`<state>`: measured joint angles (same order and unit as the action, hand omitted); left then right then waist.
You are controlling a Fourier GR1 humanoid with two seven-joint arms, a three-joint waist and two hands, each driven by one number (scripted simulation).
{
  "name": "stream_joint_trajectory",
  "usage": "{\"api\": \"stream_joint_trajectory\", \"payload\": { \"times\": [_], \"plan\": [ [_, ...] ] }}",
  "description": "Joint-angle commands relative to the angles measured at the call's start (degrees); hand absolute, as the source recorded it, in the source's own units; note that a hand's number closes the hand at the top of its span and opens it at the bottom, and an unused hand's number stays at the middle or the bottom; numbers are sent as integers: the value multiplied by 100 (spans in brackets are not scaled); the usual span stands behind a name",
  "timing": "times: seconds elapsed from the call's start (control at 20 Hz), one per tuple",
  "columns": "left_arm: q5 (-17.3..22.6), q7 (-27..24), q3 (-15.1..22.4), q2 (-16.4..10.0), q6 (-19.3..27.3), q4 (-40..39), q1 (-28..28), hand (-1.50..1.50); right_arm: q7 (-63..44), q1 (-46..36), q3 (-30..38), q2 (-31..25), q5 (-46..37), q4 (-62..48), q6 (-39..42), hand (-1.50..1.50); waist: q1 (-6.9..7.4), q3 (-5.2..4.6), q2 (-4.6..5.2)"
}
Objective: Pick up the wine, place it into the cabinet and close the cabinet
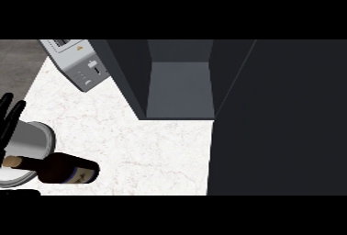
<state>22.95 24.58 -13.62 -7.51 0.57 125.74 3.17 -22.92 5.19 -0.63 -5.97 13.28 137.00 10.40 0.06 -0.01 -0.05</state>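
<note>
**Operator:** Where is the wine sitting, and is anything holding it?

**Inspector:** Nothing is holding it. You are looking at the wine bottle [68, 169] sitting at the lower left of the counter [149, 151]. Its body is showing as dark, rounded, glossy glass with 1 dark label, and its cork-coloured top is pointing towards the left edge. From this steep angle I cannot tell whether it is standing upright or leaning. It is overlapping a round metal pot [30, 137], dull silver and smooth-walled. I cannot tell whether the 2 are touching.

**Operator:** And the hands?

**Inspector:** Your left hand [9, 117] is resting at the left edge just above the pot, black fingers straight, pointing up and grasping nothing. Your right hand is not showing.

**Operator:** Is the cabinet ready?

**Inspector:** The cabinet [180, 87] is standing open, well apart from the bottle, and is showing 1 matte grey compartment between flat dark walls. I judge it is waiting to receive the bottle. Its door [278, 119], a broad dark panel, is covering the view's right side. A boxy grey appliance [78, 62] is sitting beside the cabinet's left wall. White veined stone is lying between bottle and cabinet, so in my judgement the pickup is not yet begun.
</note>
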Motion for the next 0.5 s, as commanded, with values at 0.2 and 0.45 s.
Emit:
{"api": "stream_joint_trajectory", "payload": {
  "times": [0.2, 0.45],
  "plan": [
    [553, -411, -907, -419, -699, -886, 50, -150, -141, 128, -410, 297, -329, 347, -121, -150, -9, -2, 1],
    [336, -918, -843, -7, -1203, -846, 994, -150, -282, -188, 356, -39, 344, 50, 42, -150, 15, 0, -1]
  ]
}}
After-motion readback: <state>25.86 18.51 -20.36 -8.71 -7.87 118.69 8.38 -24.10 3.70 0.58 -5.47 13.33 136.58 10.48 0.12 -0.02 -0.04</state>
